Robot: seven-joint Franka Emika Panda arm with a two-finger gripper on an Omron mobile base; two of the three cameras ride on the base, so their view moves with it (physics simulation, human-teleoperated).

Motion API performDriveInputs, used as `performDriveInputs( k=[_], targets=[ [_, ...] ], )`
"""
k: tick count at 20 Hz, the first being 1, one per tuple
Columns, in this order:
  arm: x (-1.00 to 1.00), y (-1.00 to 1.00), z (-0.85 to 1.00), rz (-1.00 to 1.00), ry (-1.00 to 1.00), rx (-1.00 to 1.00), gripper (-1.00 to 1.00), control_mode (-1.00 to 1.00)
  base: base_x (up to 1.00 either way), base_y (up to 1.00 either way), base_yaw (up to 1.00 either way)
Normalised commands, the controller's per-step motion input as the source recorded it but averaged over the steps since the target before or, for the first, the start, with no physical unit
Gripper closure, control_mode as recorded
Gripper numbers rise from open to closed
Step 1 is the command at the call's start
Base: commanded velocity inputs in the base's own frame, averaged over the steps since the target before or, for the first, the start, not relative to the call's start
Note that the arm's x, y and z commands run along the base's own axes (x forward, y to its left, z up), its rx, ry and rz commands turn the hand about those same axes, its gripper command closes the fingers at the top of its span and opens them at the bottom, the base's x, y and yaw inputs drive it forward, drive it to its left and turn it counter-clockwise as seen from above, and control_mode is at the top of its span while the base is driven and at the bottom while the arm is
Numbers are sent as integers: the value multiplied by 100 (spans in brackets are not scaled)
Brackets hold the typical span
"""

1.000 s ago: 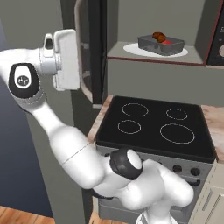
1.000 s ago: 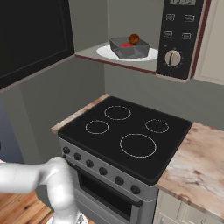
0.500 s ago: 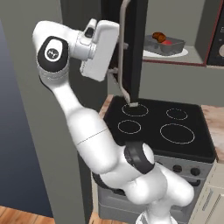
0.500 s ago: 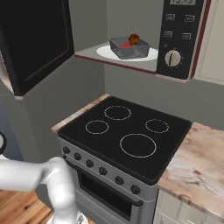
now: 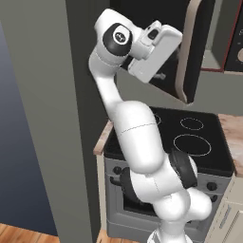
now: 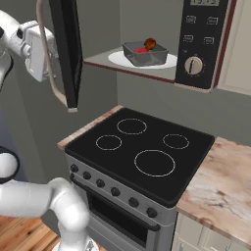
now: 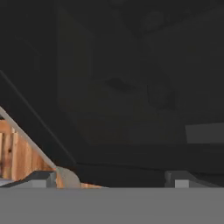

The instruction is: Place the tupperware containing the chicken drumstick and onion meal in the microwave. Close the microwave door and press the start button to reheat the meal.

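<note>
While the tupperware [image 6: 144, 53] sits inside the microwave [image 6: 162, 46], the microwave door [image 6: 66, 51] has swung further shut under the hand, the gripper [image 7: 109, 177] spread wide against its glass.

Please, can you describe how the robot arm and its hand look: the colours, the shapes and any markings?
The arm is glossy white, built of rounded tubular segments. Its joints are dark, and a black round cap with a small white mark sits near the wrist. The hand has a boxy white body and two small grey finger tips. No cables show.
</note>
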Motion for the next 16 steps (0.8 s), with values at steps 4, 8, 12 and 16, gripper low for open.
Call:
performDriveInputs(
  k=[4, 8, 12, 16],
  targets=[
    [20, -91, -49, 3, -18, 19, -100, -100, 0, 0, 0],
    [44, -58, -17, 17, -24, 14, -100, -100, 0, 0, 0],
    [43, -32, 0, 31, -33, 9, -100, -100, 0, 0, 0],
    [31, -19, -10, 42, -46, 6, -100, -100, 0, 0, 0]
  ],
)
